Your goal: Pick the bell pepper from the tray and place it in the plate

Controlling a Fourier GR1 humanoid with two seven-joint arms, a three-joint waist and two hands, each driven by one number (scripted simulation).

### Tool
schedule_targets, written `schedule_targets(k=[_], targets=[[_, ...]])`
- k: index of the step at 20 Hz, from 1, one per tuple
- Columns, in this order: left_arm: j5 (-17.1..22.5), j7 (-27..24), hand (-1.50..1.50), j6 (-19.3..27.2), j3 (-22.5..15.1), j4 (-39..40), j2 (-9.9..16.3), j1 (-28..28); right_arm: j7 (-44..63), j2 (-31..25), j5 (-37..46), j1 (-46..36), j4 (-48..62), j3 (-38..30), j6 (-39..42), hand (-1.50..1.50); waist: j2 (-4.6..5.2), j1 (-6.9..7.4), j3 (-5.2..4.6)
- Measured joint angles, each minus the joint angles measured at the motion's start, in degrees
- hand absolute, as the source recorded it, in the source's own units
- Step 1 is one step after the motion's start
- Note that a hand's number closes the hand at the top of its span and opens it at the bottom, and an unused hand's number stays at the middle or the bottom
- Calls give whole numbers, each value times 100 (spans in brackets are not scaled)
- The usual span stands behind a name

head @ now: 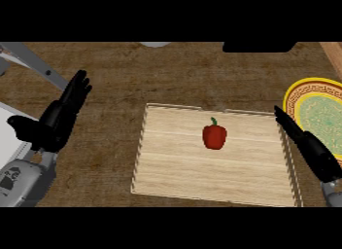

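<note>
Item: bell pepper point(214, 137). Colour red, glossy, with a short green stem at one end. The body is seen as a small elongated shape, rounded at the shoulders and narrowing slightly toward the base. Its long axis is aligned with the picture's vertical; the stem is pointed toward the far edge of the counter point(166, 73), the base toward the robot.

Location: it is laid on the pale wooden tray point(174, 170), slightly toward the far half and near the middle across, apart from the raised rim on every side.

Item: plate point(303, 95). Yellow rim with a dark patterned band, green centre; it is set just beside the tray's right edge and partly cut off by the picture's edge.

Right hand point(310, 148): fingers are held straight and together, pointed up and left, placed over the tray's right rim between pepper and plate; nothing is held.

Left hand point(56, 121): shown at the left, well apart from the tray, fingers straight and up, thumb spread outward, at rest.
</note>
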Motion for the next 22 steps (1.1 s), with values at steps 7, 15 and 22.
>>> schedule_targets(k=[7,15,22], targets=[[149,401,0,167,-120,579,-293,740,-170,59,-647,-471,-12,-1265,-628,150,-97,70,91],[207,784,0,365,-347,512,-649,1179,-920,1177,-878,-282,301,-2383,-2445,-150,-141,84,136],[-13,1050,0,341,-247,298,-821,1352,-797,1084,-676,298,-354,-2297,-2197,-150,-152,99,131]])
